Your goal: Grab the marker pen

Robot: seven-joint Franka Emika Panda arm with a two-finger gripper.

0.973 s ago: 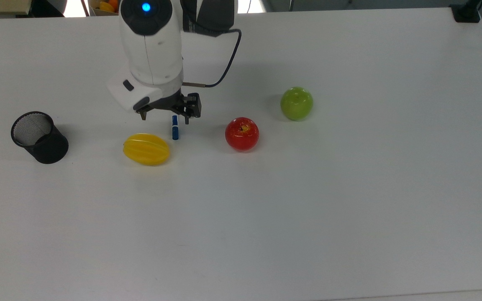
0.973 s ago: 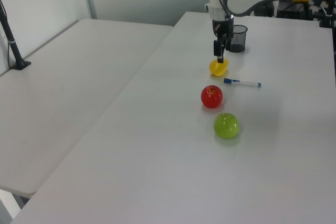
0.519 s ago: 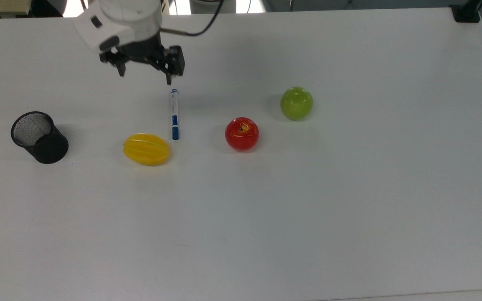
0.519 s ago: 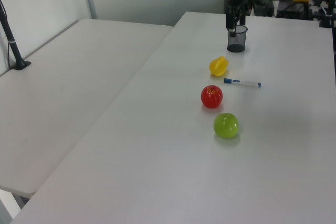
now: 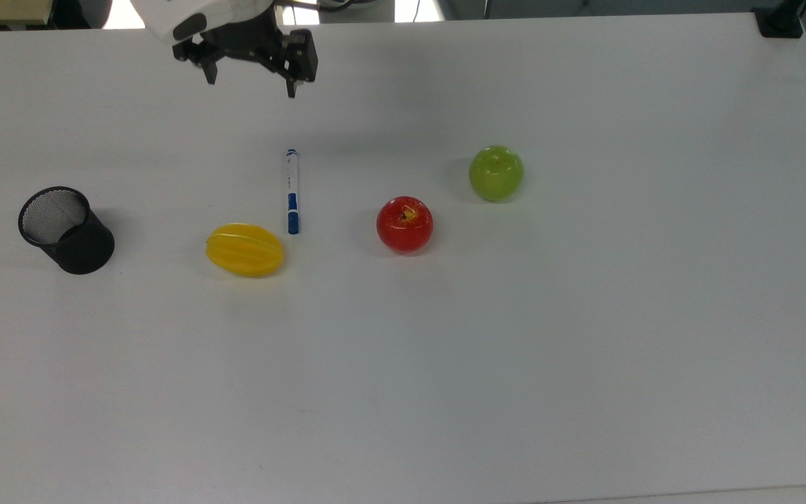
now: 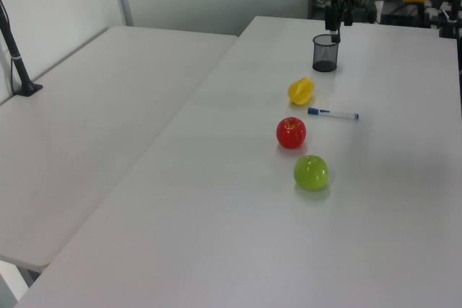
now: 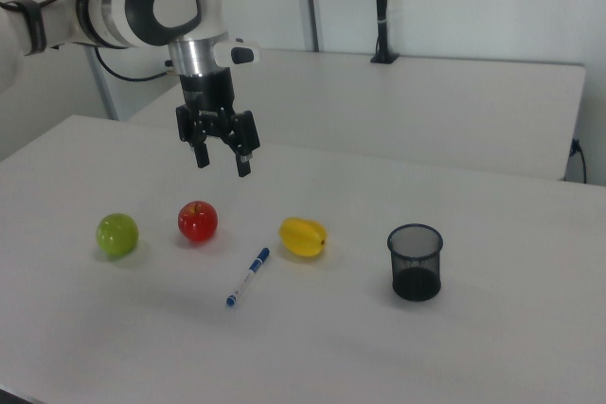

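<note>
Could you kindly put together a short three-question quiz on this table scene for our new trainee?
1. True or false: the tool holds the marker pen.
2. In the top view, which fruit lies nearest the marker pen: A the yellow fruit, B the red apple, C the green apple?
3. What stands at the top view's far left?

Key: 1 false, the tool is open and empty above the table; 2 A; 3 the black mesh cup.
</note>
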